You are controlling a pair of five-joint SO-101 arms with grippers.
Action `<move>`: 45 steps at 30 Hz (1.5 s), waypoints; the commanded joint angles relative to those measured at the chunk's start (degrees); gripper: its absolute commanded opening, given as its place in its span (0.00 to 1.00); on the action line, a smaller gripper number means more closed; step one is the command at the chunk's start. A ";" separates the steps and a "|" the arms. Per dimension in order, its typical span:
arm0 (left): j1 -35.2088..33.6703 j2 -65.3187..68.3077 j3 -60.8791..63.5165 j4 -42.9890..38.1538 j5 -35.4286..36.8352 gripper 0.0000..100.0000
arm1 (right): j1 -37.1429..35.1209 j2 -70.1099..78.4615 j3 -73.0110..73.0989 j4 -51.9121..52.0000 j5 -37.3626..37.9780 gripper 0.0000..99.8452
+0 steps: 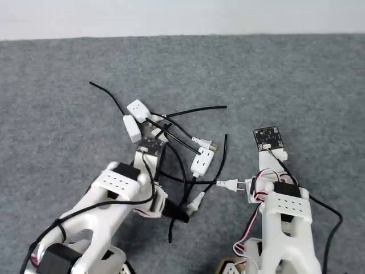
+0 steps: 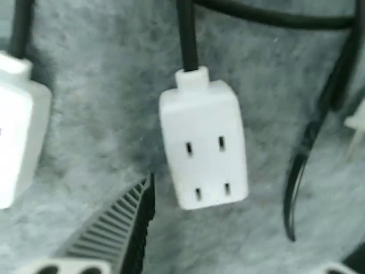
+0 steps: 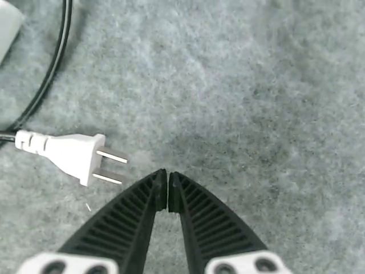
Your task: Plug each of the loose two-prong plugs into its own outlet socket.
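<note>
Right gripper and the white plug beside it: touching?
Apart. The right wrist view shows bare carpet between the right gripper and the prongs of the white plug.

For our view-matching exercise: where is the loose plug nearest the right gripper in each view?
High view: the plug lies right of centre, pointing at the right arm.
Right wrist view: the plug lies beside the right gripper.
Left wrist view: cannot tell; prongs at the edge may be another plug's.
Shared landmark: the black cord curving past its tail.
</note>
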 commanded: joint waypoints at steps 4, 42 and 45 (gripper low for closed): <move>-5.71 -19.60 -1.36 6.42 -8.44 0.44 | -0.57 0.04 -0.53 -1.10 0.35 0.01; -38.77 -1.32 -4.97 -17.49 -18.02 0.19 | -28.79 30.02 -25.23 10.95 32.79 0.15; -38.77 -1.32 -4.97 -17.49 -18.02 0.19 | -28.26 30.64 -25.32 10.33 34.02 0.11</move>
